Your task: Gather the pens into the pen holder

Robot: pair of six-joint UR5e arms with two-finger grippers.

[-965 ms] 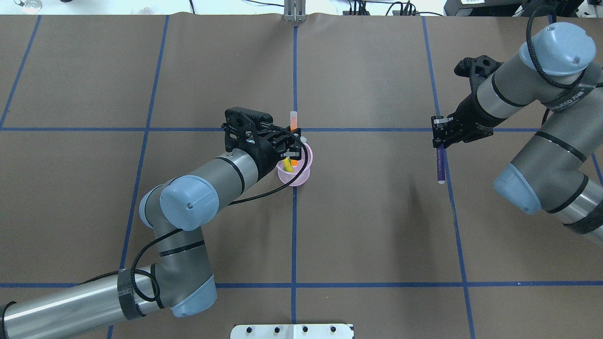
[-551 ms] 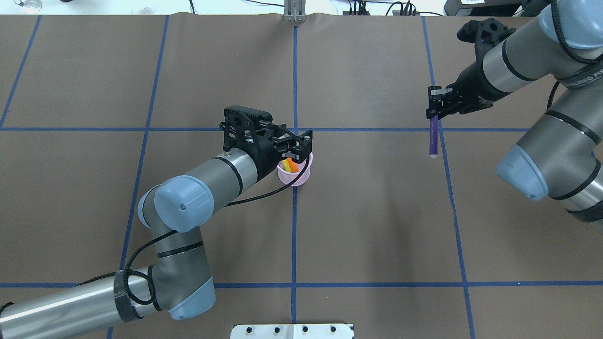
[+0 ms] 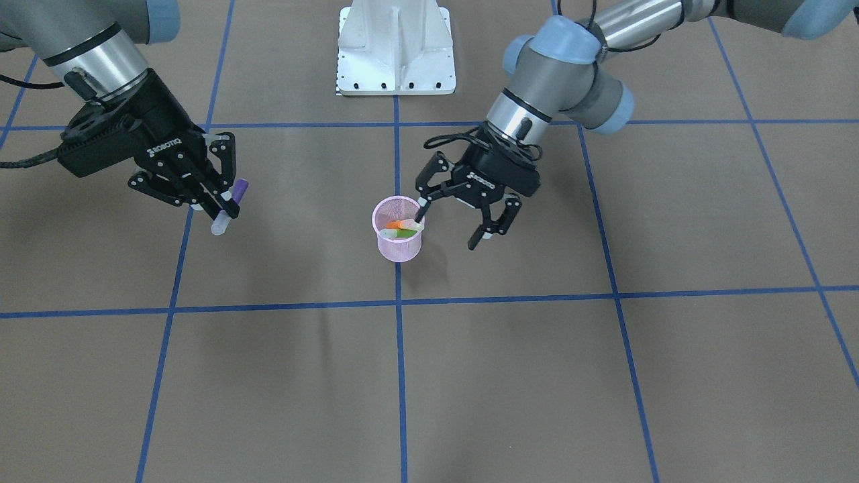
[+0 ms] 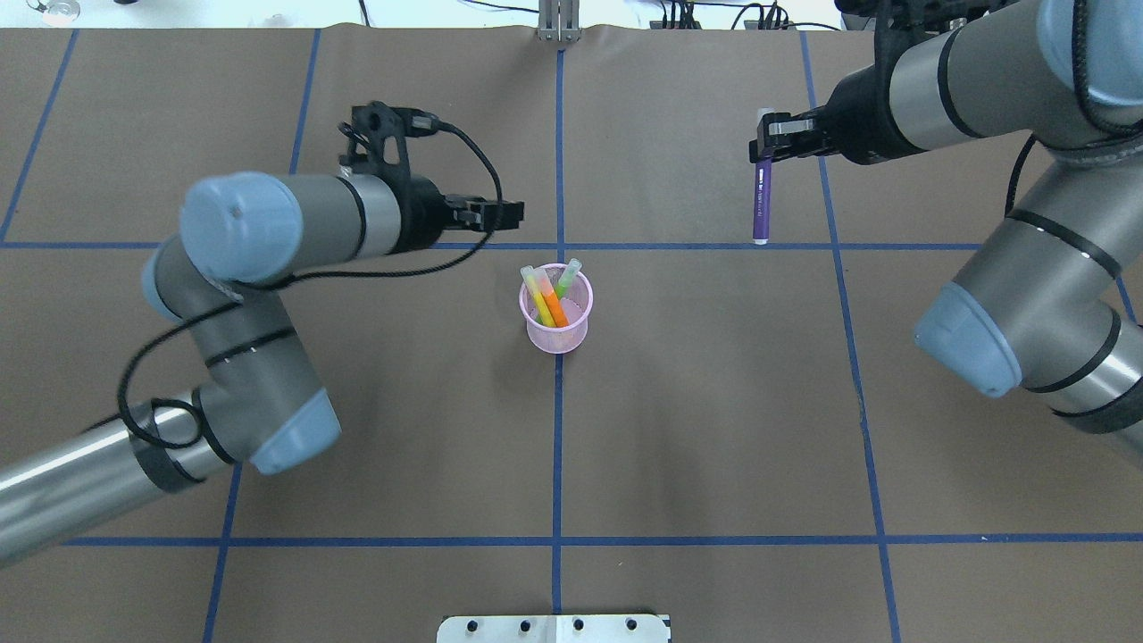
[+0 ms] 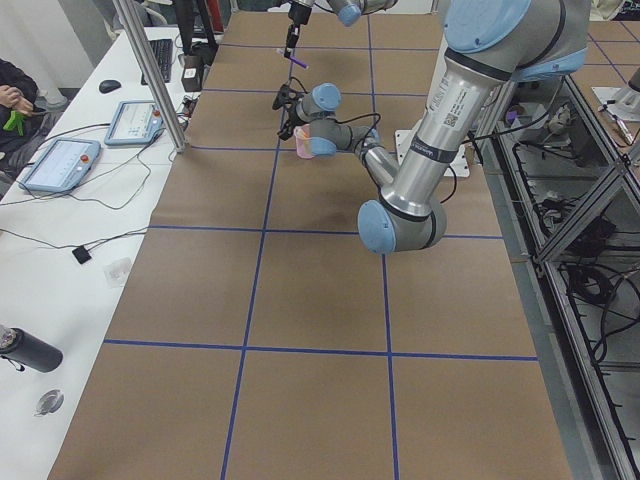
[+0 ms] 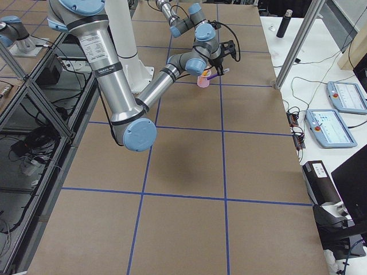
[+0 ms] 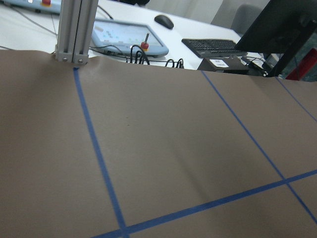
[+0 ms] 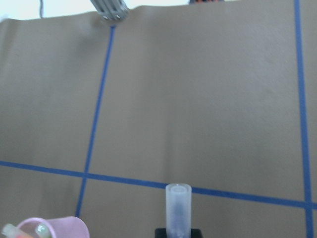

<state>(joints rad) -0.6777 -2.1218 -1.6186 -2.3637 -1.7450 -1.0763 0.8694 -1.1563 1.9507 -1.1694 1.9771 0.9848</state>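
The pink mesh pen holder point(image 4: 555, 332) stands at the table's middle with a yellow, an orange and a green pen point(image 4: 546, 299) in it; it also shows in the front view point(image 3: 398, 247). My left gripper point(image 4: 516, 212) is open and empty, raised beside the holder on its far left; the front view shows its fingers spread point(image 3: 449, 229). My right gripper point(image 4: 764, 143) is shut on a purple pen point(image 4: 761, 207) with a pale cap, held in the air far to the holder's right. The front view shows that gripper point(image 3: 225, 201) too. The right wrist view shows the cap point(image 8: 178, 203) and the holder's rim point(image 8: 57, 225).
Blue tape lines cross the brown table cover point(image 4: 714, 429). A white mounting plate point(image 4: 554, 628) sits at the near edge and a metal post point(image 4: 559, 22) at the far edge. Desks with tablets and cables lie beyond the far edge point(image 7: 129, 44).
My left gripper let the orange pen drop into the holder, opened, then drew up and back to the left. My right arm carried the purple pen farther from me and leftward.
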